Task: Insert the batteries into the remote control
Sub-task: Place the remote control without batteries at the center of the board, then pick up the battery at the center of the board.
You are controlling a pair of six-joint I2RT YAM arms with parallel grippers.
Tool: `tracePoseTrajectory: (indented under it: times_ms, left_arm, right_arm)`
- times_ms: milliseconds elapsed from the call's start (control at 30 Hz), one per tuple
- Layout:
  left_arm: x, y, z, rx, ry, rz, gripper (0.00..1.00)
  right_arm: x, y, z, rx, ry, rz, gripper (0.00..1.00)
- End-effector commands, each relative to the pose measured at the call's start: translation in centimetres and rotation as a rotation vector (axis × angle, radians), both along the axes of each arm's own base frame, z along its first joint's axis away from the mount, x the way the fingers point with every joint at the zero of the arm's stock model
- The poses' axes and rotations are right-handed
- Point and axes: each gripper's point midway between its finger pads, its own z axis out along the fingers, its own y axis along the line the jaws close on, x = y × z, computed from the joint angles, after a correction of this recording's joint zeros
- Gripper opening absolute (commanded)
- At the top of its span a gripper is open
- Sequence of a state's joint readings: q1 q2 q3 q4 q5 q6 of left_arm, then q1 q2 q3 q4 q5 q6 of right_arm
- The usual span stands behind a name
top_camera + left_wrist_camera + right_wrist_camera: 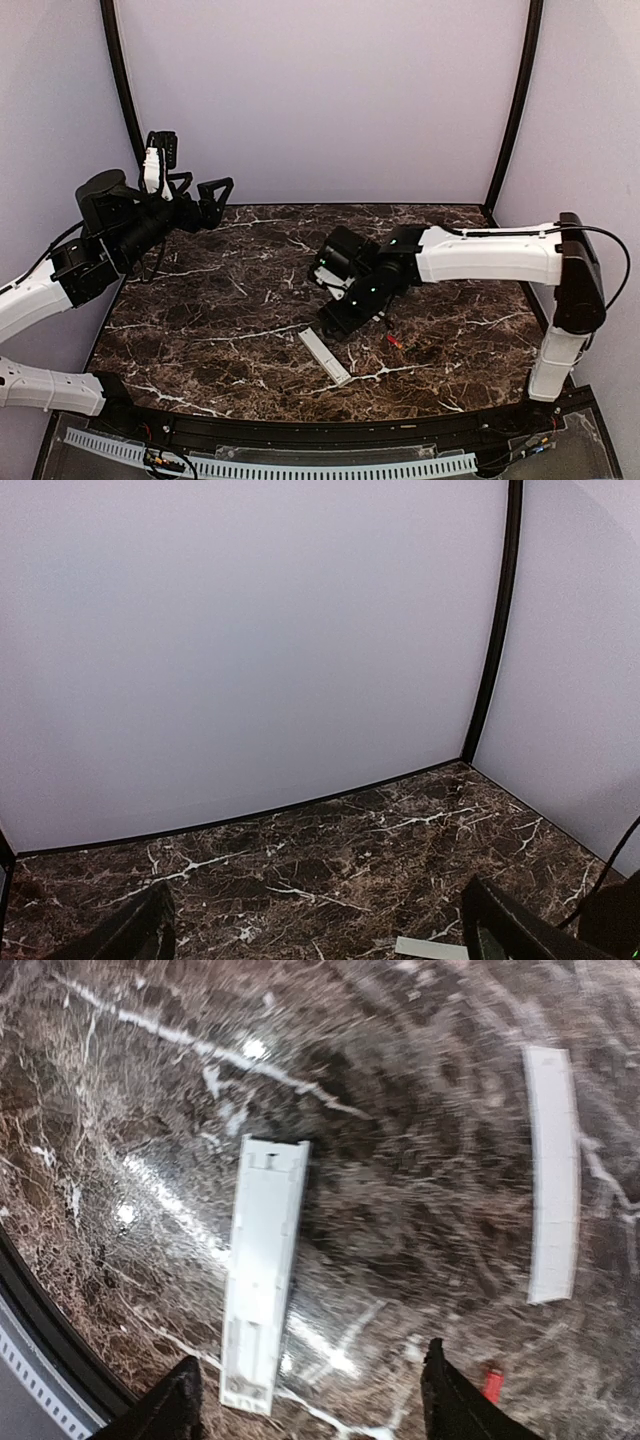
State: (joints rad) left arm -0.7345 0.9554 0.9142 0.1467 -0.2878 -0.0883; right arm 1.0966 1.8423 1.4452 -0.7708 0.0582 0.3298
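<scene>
The white remote control point(325, 357) lies on the marble table, front middle, slot side up; it also shows in the right wrist view point(262, 1270). The red battery point(393, 341) lies just right of it, and shows at the bottom of the right wrist view point(491, 1384). I cannot make out the dark battery. My right gripper point(335, 312) hovers open and empty above the remote's far end, its fingertips point(178, 1405) straddling bare table beside the remote. My left gripper point(216, 190) is open and empty, raised high at the back left, far from the remote.
A thin white cover plate point(553, 1170) lies apart from the remote, on its far side. A white flat piece point(430, 947) shows low in the left wrist view. Lilac walls enclose the table on three sides; a black rail point(300, 435) runs along the front.
</scene>
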Motion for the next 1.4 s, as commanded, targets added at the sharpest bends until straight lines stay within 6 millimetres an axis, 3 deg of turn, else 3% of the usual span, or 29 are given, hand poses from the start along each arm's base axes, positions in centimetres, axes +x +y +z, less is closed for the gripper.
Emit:
tracePoseTrajectory:
  times_ms: [0, 67, 167, 233, 533, 767, 1367]
  left_arm:
    - [0.0, 0.1, -0.9, 0.031, 0.013, -0.006, 0.99]
    - [0.0, 0.1, -1.0, 0.034, 0.014, -0.011, 0.99]
    - [0.1, 0.0, -1.1, 0.036, 0.018, -0.019, 0.99]
    - [0.1, 0.0, -1.2, 0.034, 0.020, -0.022, 0.99]
    - [0.1, -0.1, -1.3, 0.031, 0.029, -0.034, 0.99]
    - [0.1, -0.3, -1.5, 0.029, 0.038, -0.045, 0.99]
    - [0.0, 0.0, -1.3, 0.022, 0.035, -0.041, 0.99]
  right_arm:
    - [1.6, -7.8, 0.6, -0.113, 0.054, -0.180, 0.46]
    - [1.0, -9.6, -0.6, -0.141, 0.145, -0.204, 0.43]
    - [0.4, -11.1, -1.9, -0.204, 0.201, -0.208, 0.55]
    - [0.4, -11.2, -2.4, -0.224, 0.211, -0.197, 0.55]
    - [2.2, -12.4, -6.0, -0.313, 0.221, -0.181, 0.34]
    - [3.2, -12.8, -7.7, -0.340, 0.216, -0.170, 0.26]
    - [2.5, -12.6, -9.0, -0.325, 0.260, -0.170, 0.06]
